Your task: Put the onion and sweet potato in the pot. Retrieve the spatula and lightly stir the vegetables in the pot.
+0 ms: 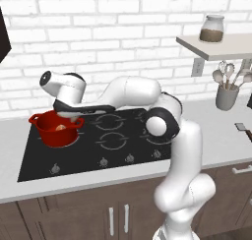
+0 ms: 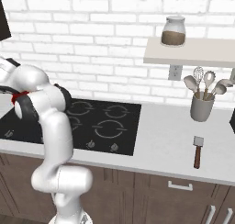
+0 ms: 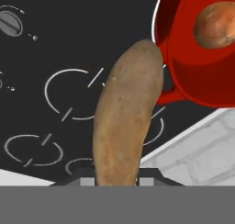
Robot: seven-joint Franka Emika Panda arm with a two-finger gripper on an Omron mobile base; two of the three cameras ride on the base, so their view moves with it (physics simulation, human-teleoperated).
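One vegetable is already inside the squat glossy red pot (image 1: 55,128) in the left base view, the small pale tan onion (image 1: 61,127); the pot stands on the back left burner of the black glass cooktop (image 1: 118,145), and the white arm reaches over its rim; I judge the second vegetable is now being delivered.

From the right base view, the slim spatula with grey blade and brown handle (image 2: 198,151) lies on the pale grey table (image 2: 165,140), well apart from the cooktop, near a grey utensil holder (image 2: 202,107) under a shelf with a glass jar (image 2: 173,31); white brick wall behind.

Through the hand view, the hand (image 3: 116,175) is clenched on the long brownish sweet potato (image 3: 126,113), beside the pot's rim; next it should move over the opening, then release.
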